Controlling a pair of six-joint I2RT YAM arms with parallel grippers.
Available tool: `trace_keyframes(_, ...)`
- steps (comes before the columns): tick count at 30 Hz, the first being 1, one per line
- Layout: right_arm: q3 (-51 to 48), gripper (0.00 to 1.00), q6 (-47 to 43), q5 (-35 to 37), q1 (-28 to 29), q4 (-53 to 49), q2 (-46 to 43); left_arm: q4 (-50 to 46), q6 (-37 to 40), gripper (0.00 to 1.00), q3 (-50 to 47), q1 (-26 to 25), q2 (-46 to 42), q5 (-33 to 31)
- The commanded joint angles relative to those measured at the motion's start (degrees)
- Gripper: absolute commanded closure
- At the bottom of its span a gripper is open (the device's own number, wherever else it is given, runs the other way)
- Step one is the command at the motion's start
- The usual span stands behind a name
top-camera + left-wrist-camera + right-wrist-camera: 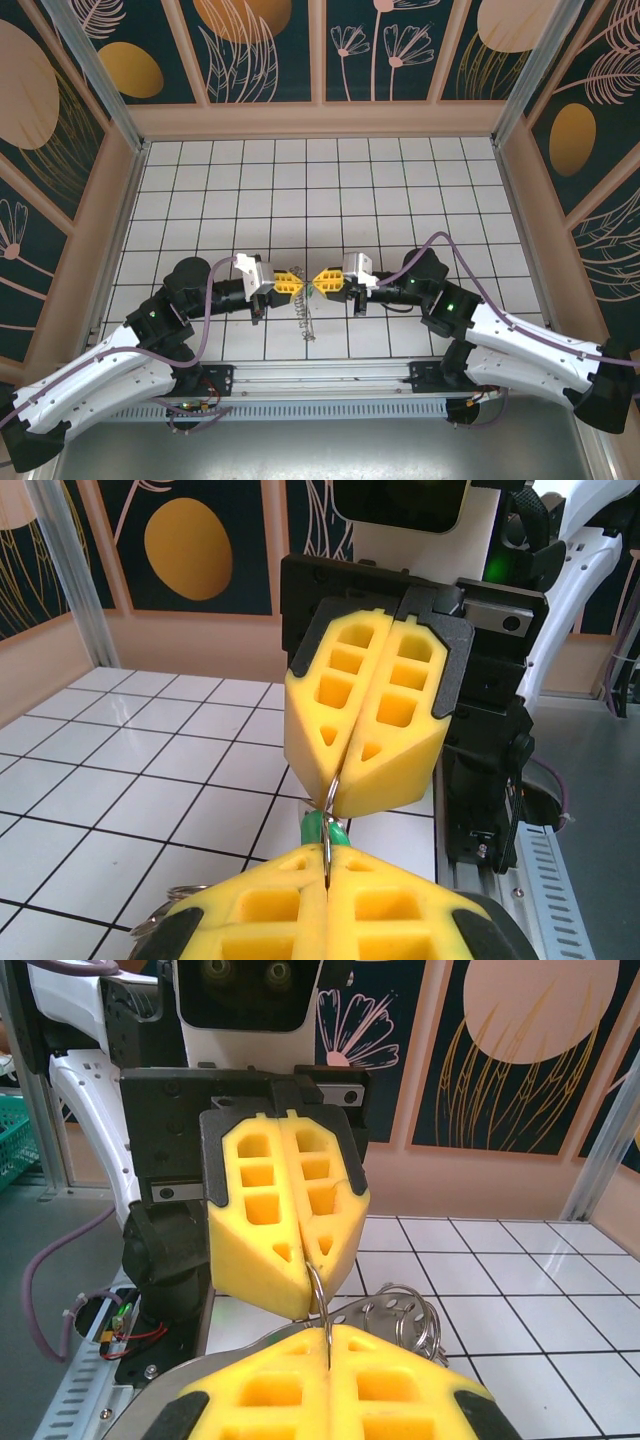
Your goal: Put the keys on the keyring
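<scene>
From high up at the near side, we look down on the whole tiled tabletop (pixel 400 180), far off. On the left wrist we sit very close and face the right end effector (pixel 336 795). On the right wrist we sit very close and face the left end effector (pixel 311 1295). All three views share the spot where both tips meet.

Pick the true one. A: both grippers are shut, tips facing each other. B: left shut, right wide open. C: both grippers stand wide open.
A: the left gripper and right gripper each show yellow fingers pressed together, tip facing tip, with a thin metal ring caught in both seams.
</scene>
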Motion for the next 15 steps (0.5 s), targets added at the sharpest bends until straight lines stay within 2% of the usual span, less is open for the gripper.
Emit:
trace_keyframes(1,2.3,1.00,-0.1,0.2,0.4,1.0,-1.0,1.6,1.0,1.00,1.0,-0.1,-0.5,1.1)
trace_keyframes(15,2.9,1.00,-0.1,-1.1,0.9,0.5,0.2,1.6,1.0,1.00,1.1,-0.1,-0.2,1.0)
